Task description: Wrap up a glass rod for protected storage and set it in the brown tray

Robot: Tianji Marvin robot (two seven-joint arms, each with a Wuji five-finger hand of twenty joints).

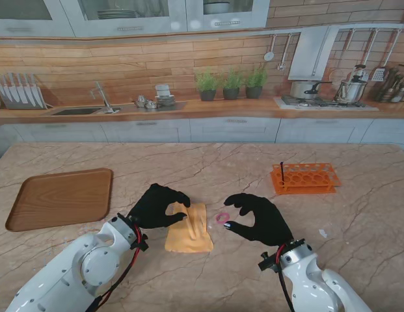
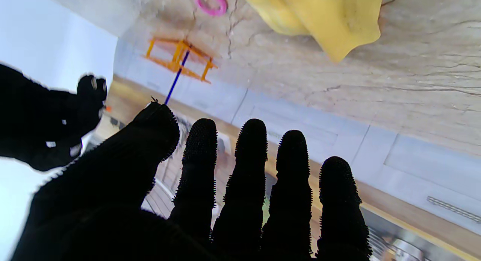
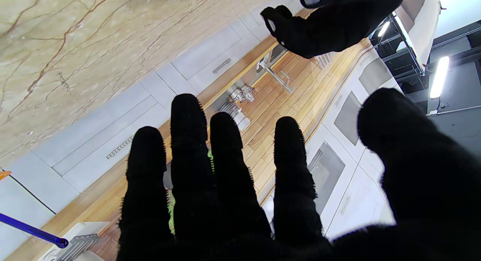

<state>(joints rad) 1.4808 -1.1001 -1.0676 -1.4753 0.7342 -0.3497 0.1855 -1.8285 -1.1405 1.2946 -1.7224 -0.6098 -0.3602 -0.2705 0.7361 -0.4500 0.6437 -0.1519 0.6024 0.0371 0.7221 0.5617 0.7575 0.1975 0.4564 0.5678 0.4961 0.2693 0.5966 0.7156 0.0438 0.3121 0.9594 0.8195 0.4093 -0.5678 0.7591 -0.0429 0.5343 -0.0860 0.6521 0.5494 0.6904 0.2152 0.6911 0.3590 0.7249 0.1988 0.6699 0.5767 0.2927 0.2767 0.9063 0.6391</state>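
Observation:
A yellow cloth (image 1: 188,229) lies rumpled on the marble table in front of me; a raised fold of the cloth (image 2: 330,24) shows in the left wrist view. My left hand (image 1: 156,205) hovers over its far left corner, fingers (image 2: 251,159) curved and apart, holding nothing. To the cloth's right my right hand (image 1: 257,218) is open too, thumb and fingers (image 3: 188,140) spread. A dark blue rod (image 1: 282,173) stands upright in the orange rack (image 1: 306,178); the same rod (image 2: 176,77) appears in the left wrist view. The brown tray (image 1: 58,198) sits at the far left.
A small pink ring (image 1: 222,218) lies on the table between the cloth and my right hand, and the ring (image 2: 211,2) also shows in the left wrist view. A tiny white scrap (image 1: 323,233) lies right of my right hand. A kitchen counter runs behind the table.

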